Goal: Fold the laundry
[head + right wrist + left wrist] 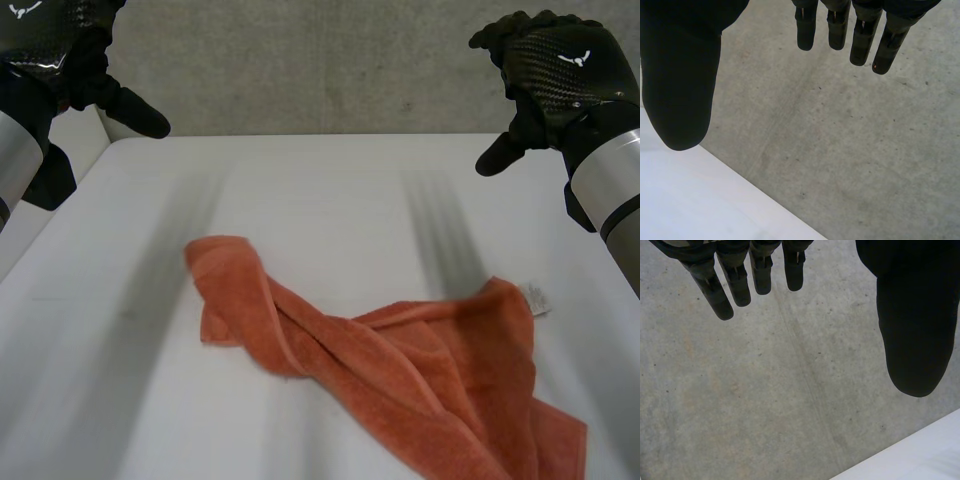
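1. The orange towel (400,370) lies crumpled and twisted on the white table (300,190).
2. One end is rolled into a bunch; the other spreads flat.
3. A small white tag (537,297) sticks out at one corner.

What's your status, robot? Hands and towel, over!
Left robot hand open, raised, off the towel. Right robot hand open, raised too. Orange towel crumpled, not folded. Nothing blocking it.

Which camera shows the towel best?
The head view: the orange towel lies crumpled on the table, nearly whole. The wrist views look past the left hand and right hand, fingers straight, at grey concrete and table edge.
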